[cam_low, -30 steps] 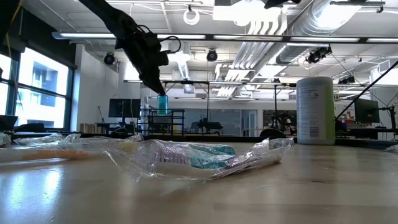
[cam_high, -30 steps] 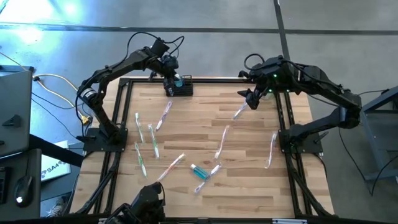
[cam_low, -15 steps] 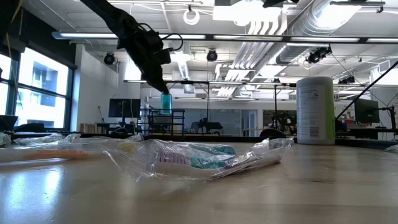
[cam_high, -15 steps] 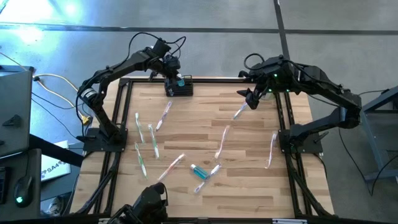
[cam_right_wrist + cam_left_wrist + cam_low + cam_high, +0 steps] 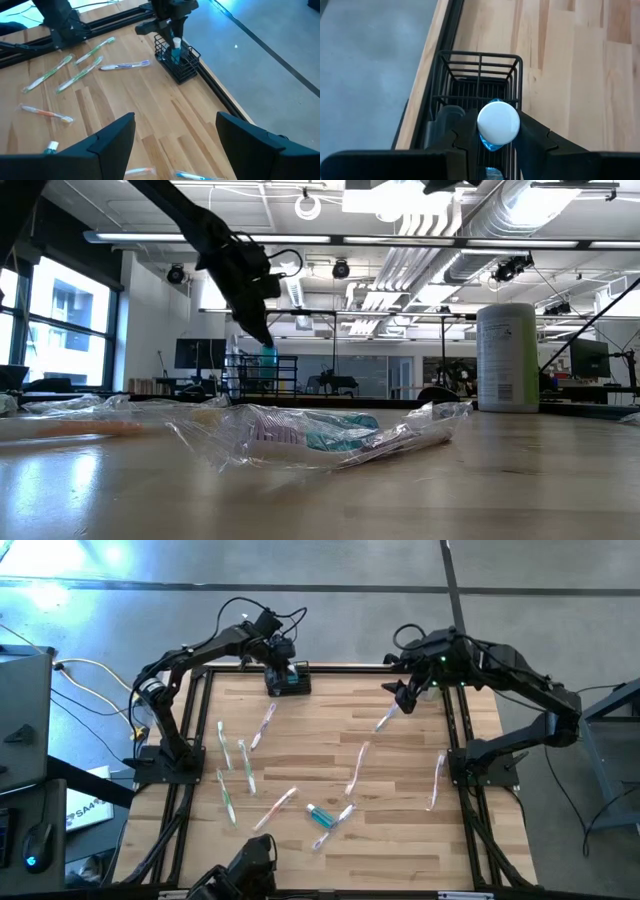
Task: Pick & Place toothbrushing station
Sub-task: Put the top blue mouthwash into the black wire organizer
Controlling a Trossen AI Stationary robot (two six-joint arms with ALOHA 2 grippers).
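Toothbrushing station (image 5: 480, 82) partly hidden behind left gripper (image 5: 497, 145); tube's (image 5: 498, 123) label unreadable.

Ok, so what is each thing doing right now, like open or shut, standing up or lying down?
Left gripper: shut on the blue tube, over the rack.
Blue tube: upright, white cap up, partly down in the rack.
Black wire rack: upright at the table's far edge.
Right gripper: open, empty, above the table.
Wrapped toothbrushes: lying flat, scattered.
White canister: standing upright.
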